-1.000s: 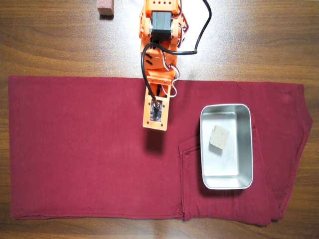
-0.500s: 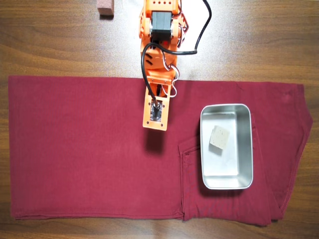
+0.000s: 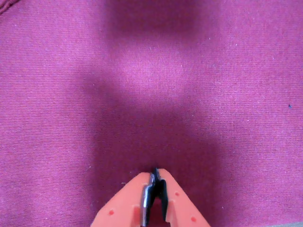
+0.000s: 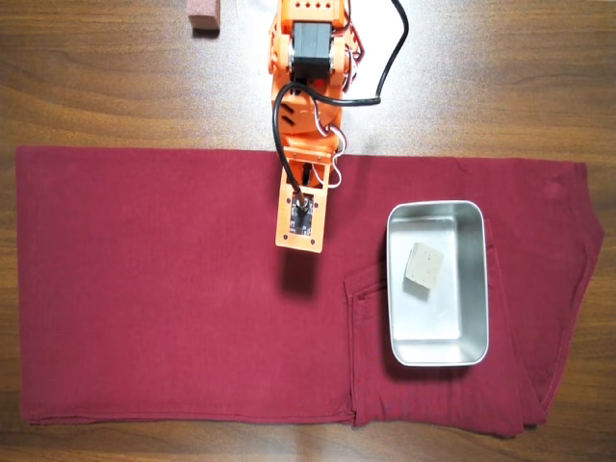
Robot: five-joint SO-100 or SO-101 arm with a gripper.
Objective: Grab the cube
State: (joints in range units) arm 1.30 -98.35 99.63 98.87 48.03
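Orange arm (image 4: 306, 58) entering from top edge in overhead view, reaching straight down the frame. Black motor block visible near the base, black cable looping off the right side and another curving along the left. Wrist camera board (image 4: 300, 219) at the far end, back facing up, covering the gripper in that view. In wrist view, gripper (image 3: 154, 174) coming in from the bottom edge, pointing up the frame, orange fingers (image 3: 177, 198) pressed together, black inner pads meeting at the tip, nothing held between them.
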